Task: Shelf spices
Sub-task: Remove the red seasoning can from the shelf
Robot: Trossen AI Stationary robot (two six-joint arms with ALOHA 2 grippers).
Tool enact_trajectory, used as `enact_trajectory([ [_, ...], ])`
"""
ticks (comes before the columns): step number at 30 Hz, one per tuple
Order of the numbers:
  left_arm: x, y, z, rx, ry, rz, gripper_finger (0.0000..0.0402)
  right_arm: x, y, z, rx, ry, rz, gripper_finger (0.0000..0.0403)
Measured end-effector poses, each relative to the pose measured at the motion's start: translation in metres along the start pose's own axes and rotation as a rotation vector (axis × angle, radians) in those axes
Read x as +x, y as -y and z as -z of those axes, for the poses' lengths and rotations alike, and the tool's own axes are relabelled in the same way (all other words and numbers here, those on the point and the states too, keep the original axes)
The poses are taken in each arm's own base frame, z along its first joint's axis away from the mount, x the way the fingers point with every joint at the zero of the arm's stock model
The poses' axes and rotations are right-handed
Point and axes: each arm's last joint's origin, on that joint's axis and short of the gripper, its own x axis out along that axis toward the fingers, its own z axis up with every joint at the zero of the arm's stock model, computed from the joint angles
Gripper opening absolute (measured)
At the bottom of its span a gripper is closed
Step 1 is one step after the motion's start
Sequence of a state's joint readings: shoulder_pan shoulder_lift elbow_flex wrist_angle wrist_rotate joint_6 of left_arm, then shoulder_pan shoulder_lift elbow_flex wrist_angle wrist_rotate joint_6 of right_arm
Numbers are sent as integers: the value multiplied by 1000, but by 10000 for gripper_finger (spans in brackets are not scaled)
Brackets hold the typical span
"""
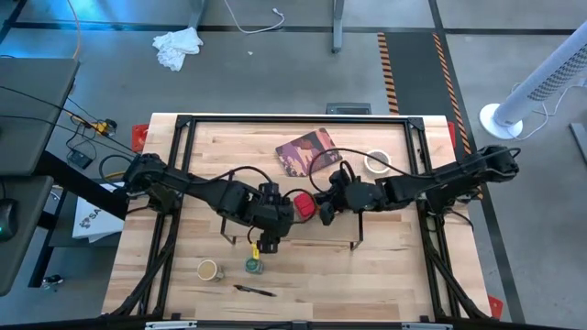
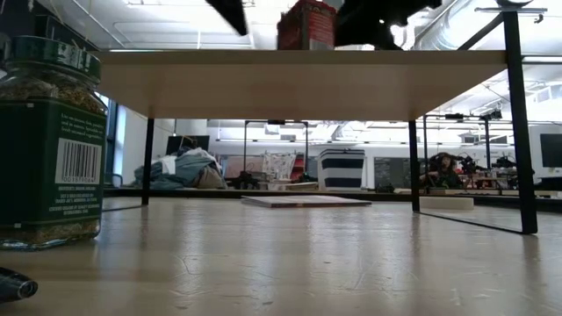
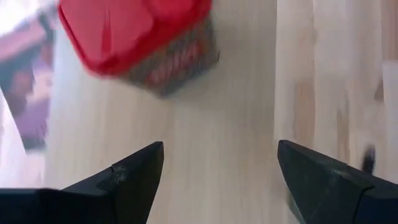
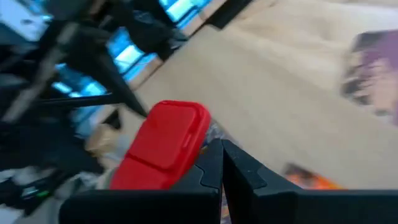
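Observation:
The red boxy tin (image 1: 304,205) stands upright on the shelf's light wood top board (image 1: 339,229), seen from below in the low view (image 2: 307,25). My left gripper (image 3: 221,152) is open and hovers just to the tin's left (image 1: 284,213), touching nothing. My right gripper (image 4: 222,152) is shut at the tin's right side (image 1: 324,207). The green-lidded jar (image 1: 254,266) and the tan-topped jar (image 1: 208,269) stand on the table near its front edge. An orange patch (image 4: 308,177), perhaps the packet, shows beside the right fingers. My right gripper lies with the outer side of one shut finger (image 4: 210,165) against the edge of the red tin's lid (image 4: 193,143), on the side facing the table's right. It comes in slanting down from the right. The tin stands upright on the shelf's top board.
The dark reddish printed card (image 1: 307,151) and the white tape roll (image 1: 377,162) lie on the table behind the shelf. A dark pen-like thing (image 1: 254,291) lies near the front edge. The shelf's thin black legs (image 2: 520,123) stand on the tabletop. The green-lidded jar (image 2: 48,140) looms close in the low view.

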State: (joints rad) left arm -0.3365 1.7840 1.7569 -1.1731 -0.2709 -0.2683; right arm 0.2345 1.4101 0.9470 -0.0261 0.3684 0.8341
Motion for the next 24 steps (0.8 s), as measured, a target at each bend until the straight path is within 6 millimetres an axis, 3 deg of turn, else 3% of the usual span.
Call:
enact_trajectory([
  [6, -5, 11, 17, -40, -123, -31, 310, 2, -10, 13, 33, -38, -54, 0],
  [16, -11, 31, 17, 0, -25, -54, 310, -1, -18, 10, -34, -9, -140, 0],
  [24, -11, 29, 18, 98, -37, -83, 310, -22, -31, 22, -131, -118, -238, 0],
])
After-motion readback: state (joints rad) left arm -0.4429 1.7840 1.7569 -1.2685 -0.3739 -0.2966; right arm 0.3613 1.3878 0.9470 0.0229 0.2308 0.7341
